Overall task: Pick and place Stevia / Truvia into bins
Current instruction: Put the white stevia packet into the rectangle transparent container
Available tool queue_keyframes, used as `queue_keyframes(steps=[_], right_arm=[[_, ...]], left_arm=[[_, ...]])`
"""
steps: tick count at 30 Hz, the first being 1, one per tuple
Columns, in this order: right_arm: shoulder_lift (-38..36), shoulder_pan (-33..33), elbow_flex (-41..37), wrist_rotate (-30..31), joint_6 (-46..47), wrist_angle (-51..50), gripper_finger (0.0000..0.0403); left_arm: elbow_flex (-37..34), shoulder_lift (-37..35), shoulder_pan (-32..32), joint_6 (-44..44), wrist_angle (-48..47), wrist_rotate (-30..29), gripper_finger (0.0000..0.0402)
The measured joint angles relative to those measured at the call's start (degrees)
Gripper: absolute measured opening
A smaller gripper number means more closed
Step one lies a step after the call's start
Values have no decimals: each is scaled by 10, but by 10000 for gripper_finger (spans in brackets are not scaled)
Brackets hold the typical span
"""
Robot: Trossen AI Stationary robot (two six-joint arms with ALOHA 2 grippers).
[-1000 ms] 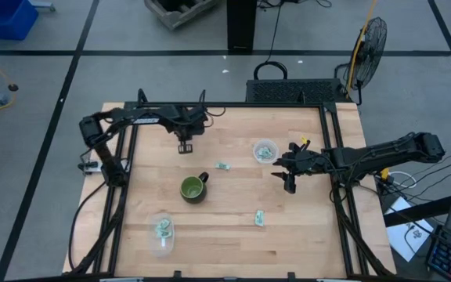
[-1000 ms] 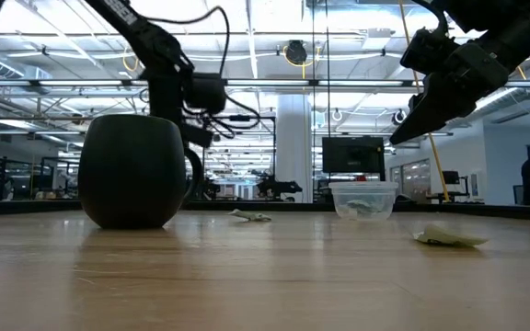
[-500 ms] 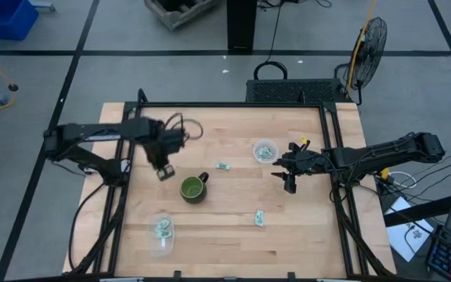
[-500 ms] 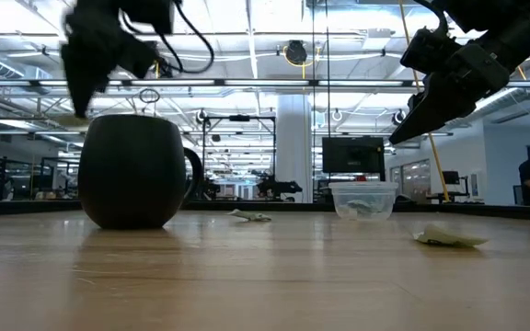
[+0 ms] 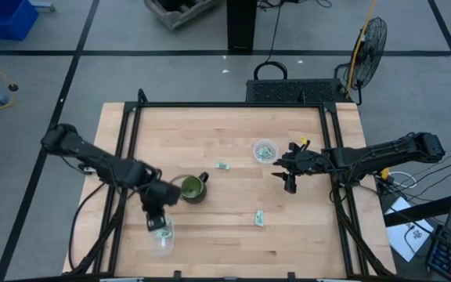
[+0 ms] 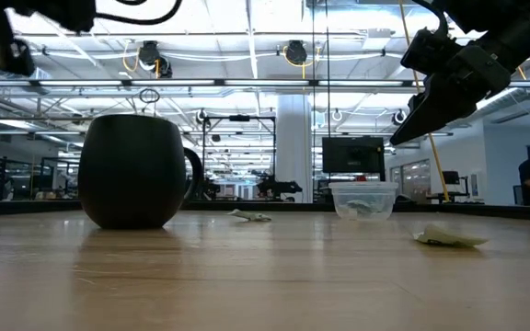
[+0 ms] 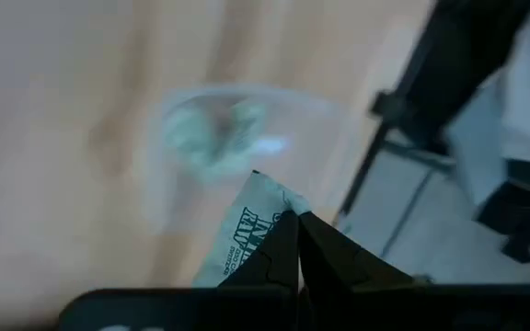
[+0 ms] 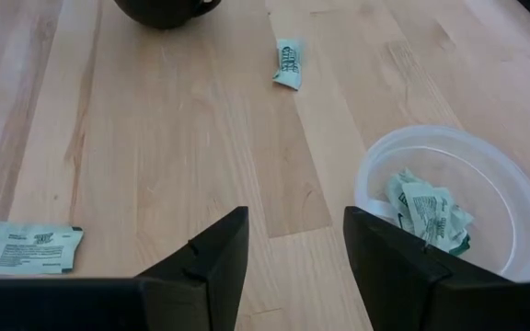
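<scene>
Left tool (image 5: 157,222) swung past the mug (image 5: 193,189) to the near bin (image 5: 162,236), pinching a sachet (image 7: 248,225).

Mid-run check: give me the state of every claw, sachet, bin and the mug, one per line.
Left claw: shut on a sachet, above the near bin.
Right claw: open, empty, beside the far bin.
Near bin: holds sachets.
Far bin: holds sachets.
Loose sachets: flat on the table.
Mug: upright.
</scene>
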Motion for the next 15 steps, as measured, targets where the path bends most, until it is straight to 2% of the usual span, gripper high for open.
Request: queue_keyframes(steps=[4,6,11,15], right_arm=[[0,0,0,0,-5,0,171],[0,0,0,0,-5,0,171],[0,0,0,0,-9,8,171],[0,0,0,0,-32,33,171]], left_arm=[[-86,1,-44,-78,195,18,18],[-120,1,-54,-126,255,23,14],[-162,1,-59,-222,256,-1,9],[-178,1,-59,-217,255,-49,37]])
